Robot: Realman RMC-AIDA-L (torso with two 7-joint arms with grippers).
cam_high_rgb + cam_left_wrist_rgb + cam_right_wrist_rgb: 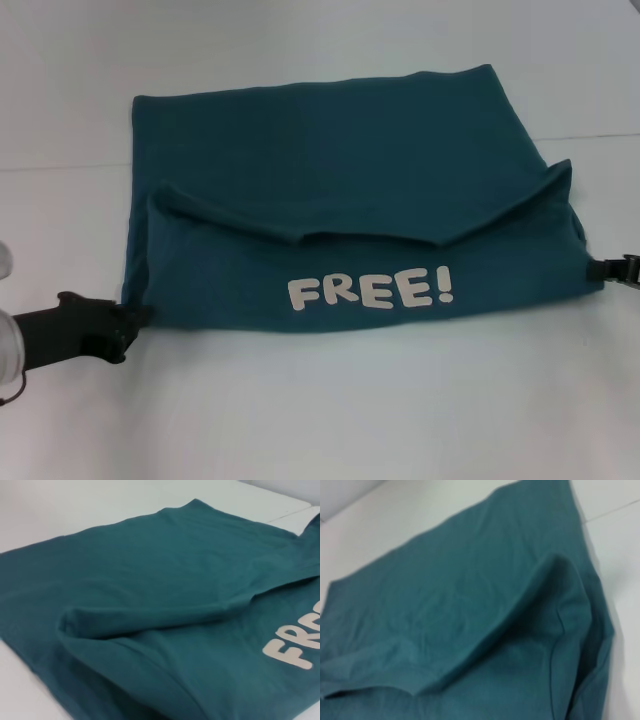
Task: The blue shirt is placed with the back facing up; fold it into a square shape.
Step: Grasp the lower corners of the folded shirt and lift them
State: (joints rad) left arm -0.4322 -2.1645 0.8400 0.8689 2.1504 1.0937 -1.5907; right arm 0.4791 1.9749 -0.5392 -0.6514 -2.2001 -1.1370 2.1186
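Note:
The blue shirt lies flat on the white table. Its near part is folded over onto the plain back, so the white "FREE!" lettering faces up. The flap's upper edge sags in the middle and stands higher at both ends. My left gripper is at the shirt's near left corner, touching the fold. My right gripper is at the near right corner, at the picture's edge. The left wrist view shows the shirt and part of the lettering. The right wrist view shows only the shirt.
A seam line in the table runs across behind the shirt. White table surface surrounds the shirt on all sides.

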